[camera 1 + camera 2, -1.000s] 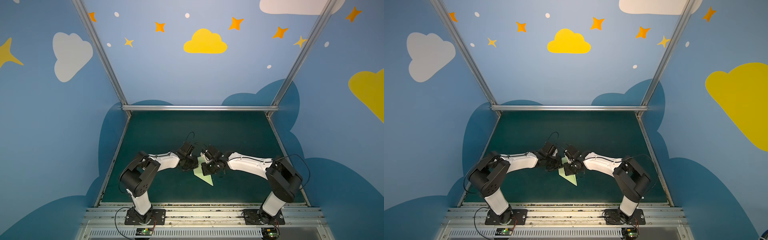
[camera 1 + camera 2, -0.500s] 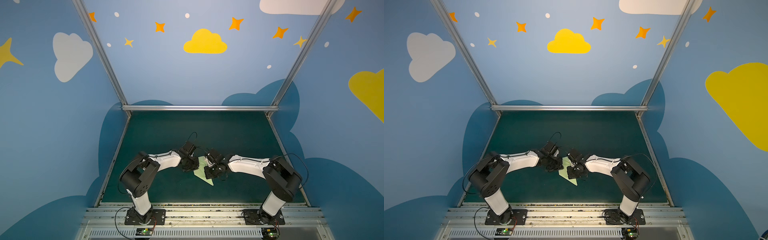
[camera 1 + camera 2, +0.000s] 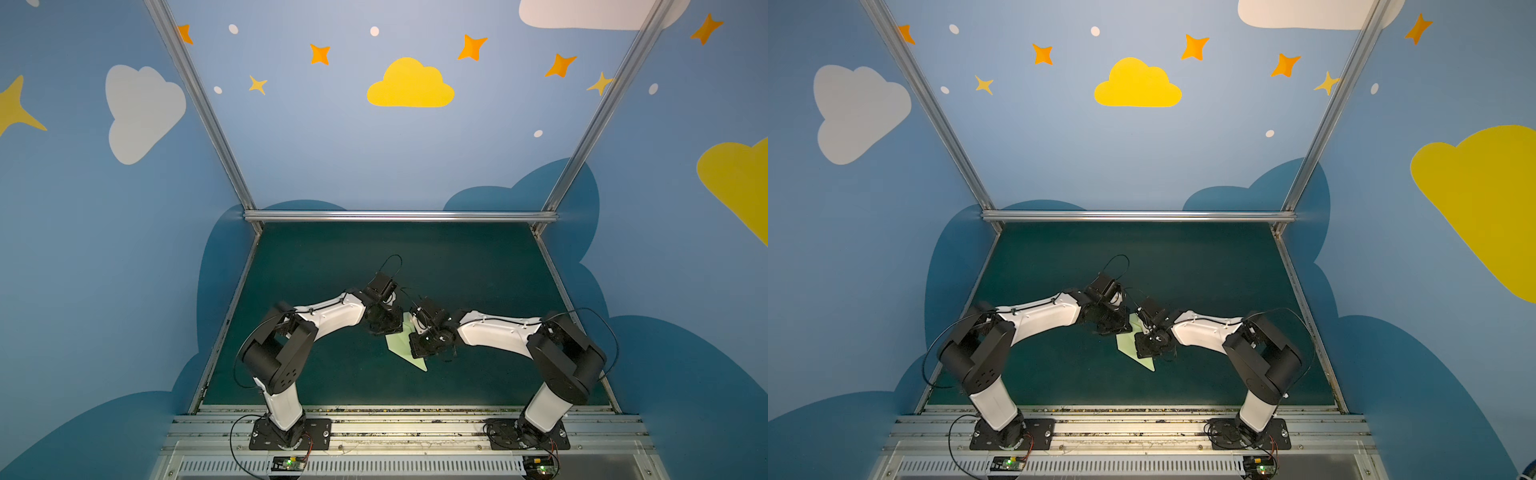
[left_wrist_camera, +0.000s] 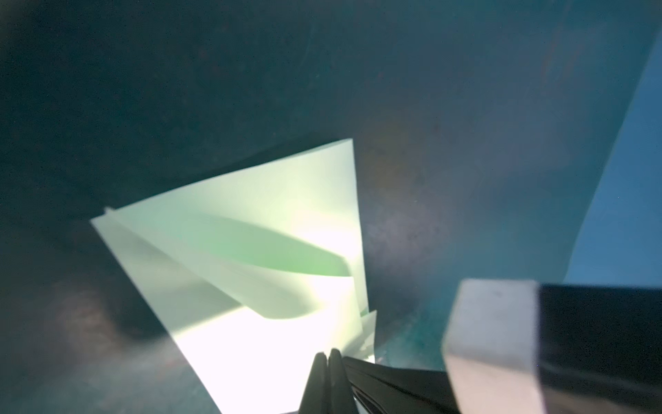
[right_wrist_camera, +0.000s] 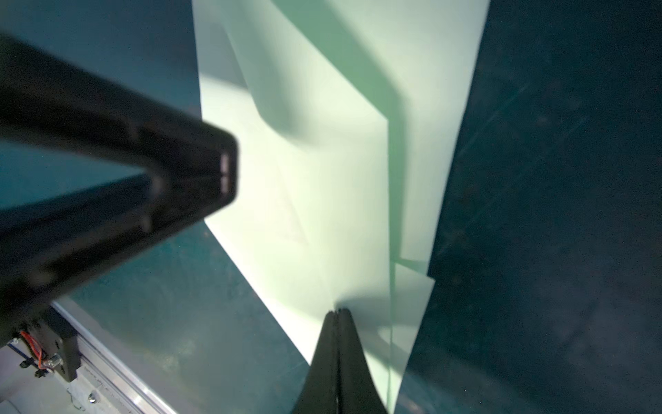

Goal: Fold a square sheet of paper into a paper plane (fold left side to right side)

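The pale-green sheet of paper [image 3: 400, 348] [image 3: 1130, 347] lies on the dark green mat, folded into a pointed shape with its tip toward the front. Both top views show it between the two wrists. My left gripper [image 3: 390, 329] [image 4: 327, 353] is shut, with its tips resting on the paper's bright top layer [image 4: 250, 251] and nothing between them. My right gripper [image 3: 417, 352] [image 5: 338, 312] is also shut, its tips pressed on the paper [image 5: 322, 161] near a folded edge. The loose flaps stand slightly raised. Both wrists hide the paper's far end.
The green mat [image 3: 332, 374] is bounded by an aluminium rail [image 3: 395, 415] at the front and blue walls with metal posts on the other sides. In the right wrist view the left gripper's black fingers [image 5: 215, 168] hang close over the paper.
My right gripper has slid a little toward the front along the paper, and its forearm has dropped lower. The left arm has moved a little toward the back and right. Both grippers stay shut.
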`<state>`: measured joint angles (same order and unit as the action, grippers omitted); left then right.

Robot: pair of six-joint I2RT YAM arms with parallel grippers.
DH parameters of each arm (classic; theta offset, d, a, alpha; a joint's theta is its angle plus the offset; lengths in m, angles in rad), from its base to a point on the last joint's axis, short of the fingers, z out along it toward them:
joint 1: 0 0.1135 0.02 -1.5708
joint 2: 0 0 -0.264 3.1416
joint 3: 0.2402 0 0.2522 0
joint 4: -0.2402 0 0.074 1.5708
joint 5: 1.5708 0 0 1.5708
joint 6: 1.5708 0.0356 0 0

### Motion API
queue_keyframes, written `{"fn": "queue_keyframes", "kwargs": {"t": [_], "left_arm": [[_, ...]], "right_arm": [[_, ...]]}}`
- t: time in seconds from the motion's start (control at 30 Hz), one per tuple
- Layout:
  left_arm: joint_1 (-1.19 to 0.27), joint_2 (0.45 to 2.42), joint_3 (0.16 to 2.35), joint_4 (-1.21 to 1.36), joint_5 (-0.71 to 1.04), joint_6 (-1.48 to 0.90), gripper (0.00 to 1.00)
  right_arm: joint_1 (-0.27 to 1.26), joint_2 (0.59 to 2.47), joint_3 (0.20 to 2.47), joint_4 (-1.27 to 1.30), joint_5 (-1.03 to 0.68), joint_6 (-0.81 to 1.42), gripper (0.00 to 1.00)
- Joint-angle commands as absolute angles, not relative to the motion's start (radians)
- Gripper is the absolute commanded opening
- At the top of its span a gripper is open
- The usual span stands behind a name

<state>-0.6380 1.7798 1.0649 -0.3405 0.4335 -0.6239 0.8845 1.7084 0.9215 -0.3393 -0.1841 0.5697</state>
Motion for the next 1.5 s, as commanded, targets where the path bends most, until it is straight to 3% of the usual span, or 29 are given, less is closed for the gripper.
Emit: {"fn": "queue_keyframes", "kwargs": {"t": [0.0, 0.37, 1.03, 1.27, 1.47], "left_arm": [[-0.641, 1.816, 1.087, -0.356, 0.440, -0.593, 0.04], [-0.599, 1.868, 1.071, -0.357, 0.373, -0.580, 0.04], [-0.367, 1.970, 1.144, -0.429, 0.358, -0.486, 0.04], [-0.379, 1.820, 1.146, -0.452, 0.373, -0.470, 0.04], [-0.479, 1.737, 1.104, -0.400, 0.419, -0.519, 0.04]], "right_arm": [[0.885, 1.750, 0.880, -0.345, -0.158, 0.577, 0.00], [0.885, 1.748, 0.877, -0.347, -0.160, 0.572, 0.00], [0.887, 1.755, 0.870, -0.337, -0.161, 0.577, 0.00], [0.889, 1.750, 0.867, -0.339, -0.158, 0.578, 0.00], [0.890, 1.756, 0.868, -0.336, -0.161, 0.578, 0.00]]}}
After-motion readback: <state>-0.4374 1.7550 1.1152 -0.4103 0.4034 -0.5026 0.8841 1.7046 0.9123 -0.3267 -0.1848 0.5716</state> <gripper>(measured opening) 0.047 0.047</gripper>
